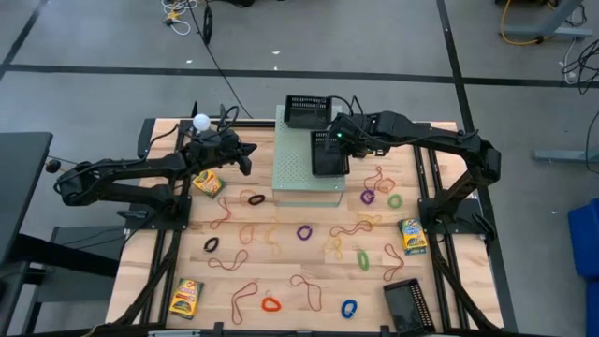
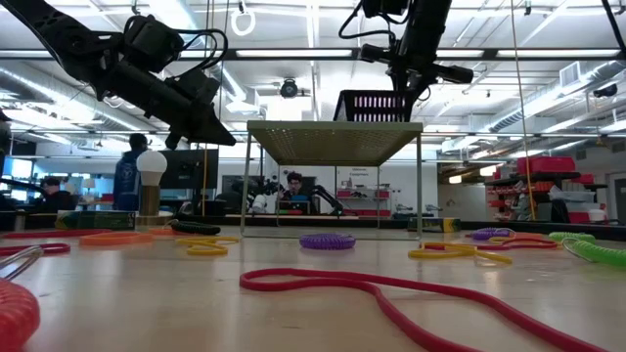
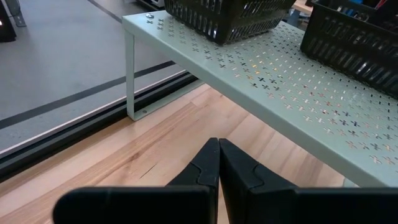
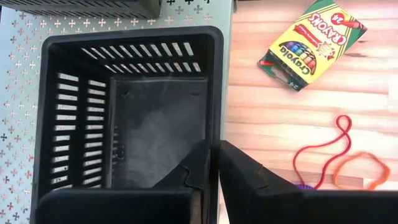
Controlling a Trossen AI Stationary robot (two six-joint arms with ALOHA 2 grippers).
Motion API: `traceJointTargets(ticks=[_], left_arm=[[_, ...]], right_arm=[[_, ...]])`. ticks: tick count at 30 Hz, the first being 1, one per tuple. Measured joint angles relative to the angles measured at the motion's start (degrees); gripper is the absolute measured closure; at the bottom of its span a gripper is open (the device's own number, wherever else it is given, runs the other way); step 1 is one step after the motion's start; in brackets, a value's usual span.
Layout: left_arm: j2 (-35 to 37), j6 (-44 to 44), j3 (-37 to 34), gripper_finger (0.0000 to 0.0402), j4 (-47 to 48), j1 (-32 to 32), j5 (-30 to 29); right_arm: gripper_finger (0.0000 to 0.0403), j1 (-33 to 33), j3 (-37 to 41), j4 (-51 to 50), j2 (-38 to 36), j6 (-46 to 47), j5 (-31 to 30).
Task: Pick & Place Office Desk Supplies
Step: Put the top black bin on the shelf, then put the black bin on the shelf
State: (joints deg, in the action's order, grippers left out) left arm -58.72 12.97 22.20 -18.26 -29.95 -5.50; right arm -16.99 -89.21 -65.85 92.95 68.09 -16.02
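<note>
A wooden table (image 1: 281, 281) is scattered with thin orange-brown rubber bands (image 1: 245, 298) and small thicker coloured loops (image 1: 304, 232); yellow-green crayon boxes (image 1: 411, 235) lie near its edges. At the back stands a pale-green perforated metal shelf (image 1: 295, 168) carrying two black mesh trays (image 1: 329, 153). The right gripper (image 4: 213, 163) is at the nearer tray's right rim, fingers a narrow crack apart, with the rim between them. The left gripper (image 3: 218, 163) hovers beside the shelf, fingers pressed together and empty.

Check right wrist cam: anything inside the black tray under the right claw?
No, the black mesh tray under the right claw shows only its bare floor.
</note>
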Motion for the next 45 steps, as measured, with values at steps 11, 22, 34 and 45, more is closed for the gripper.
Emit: traceJointTargets(ticks=[11, 22, 34, 45], left_arm=[[0.0, -0.6, 0.0, 0.0393, 0.0, 0.0, 0.0], [0.0, -0.2, 0.0, 0.0393, 0.8, 0.0, 0.2], [3.0, 2.4, 0.0, 0.0396, 2.2, 10.3, 9.8], [5.0, 17.2, 0.0, 0.0393, 5.0, 43.1, -11.8]], right_arm=[[0.0269, 0.0, 0.0, 1.0, -0.2, -2.5, 2.9], [0.0235, -0.9, 0.0, 1.7, -9.2, -15.4, 2.8], [0.038, 17.3, 19.7, 12.4, -27.9, -39.1, 7.0], [0.0375, 30.4, 36.4, 9.8, -41.7, -37.2, 17.4]])
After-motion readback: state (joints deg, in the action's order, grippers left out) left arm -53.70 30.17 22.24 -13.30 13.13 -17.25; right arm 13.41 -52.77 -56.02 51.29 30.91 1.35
